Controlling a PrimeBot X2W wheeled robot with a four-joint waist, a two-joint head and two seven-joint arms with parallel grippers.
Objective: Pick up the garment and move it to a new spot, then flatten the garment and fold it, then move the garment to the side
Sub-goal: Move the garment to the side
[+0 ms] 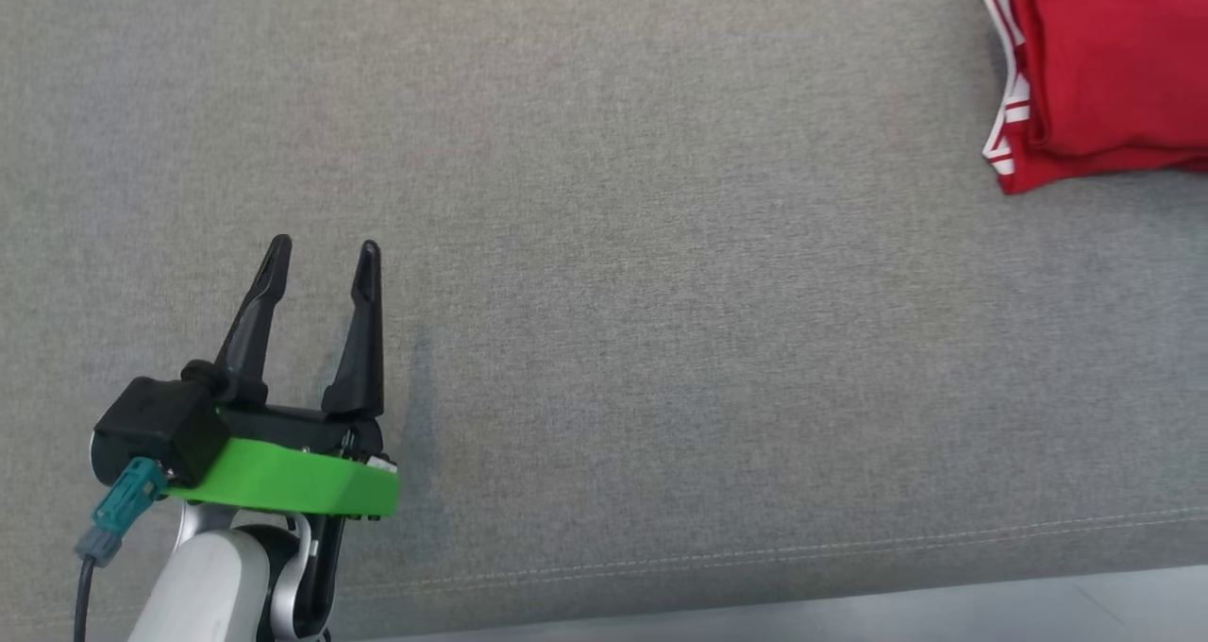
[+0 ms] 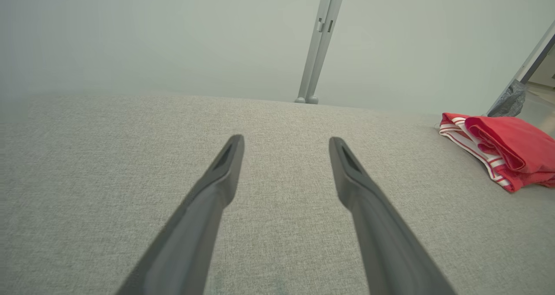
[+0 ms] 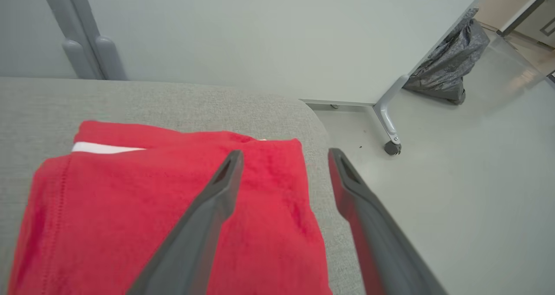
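Grey cushion (image 1: 661, 245), garment (image 3: 108, 208) under right fingers (image 3: 217, 199)

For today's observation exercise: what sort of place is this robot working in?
Probably an indoor lab or test room: a grey fabric-covered work surface, a plain white partition on a castor leg, and a smooth pale floor.

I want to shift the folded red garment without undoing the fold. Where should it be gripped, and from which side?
Probably its near edge, pinching the whole stack from the robot's side with the right hand, which hovers open above the folded red garment. There the layers lie flat together; the left-facing edge shows loose striped layers that could splay.
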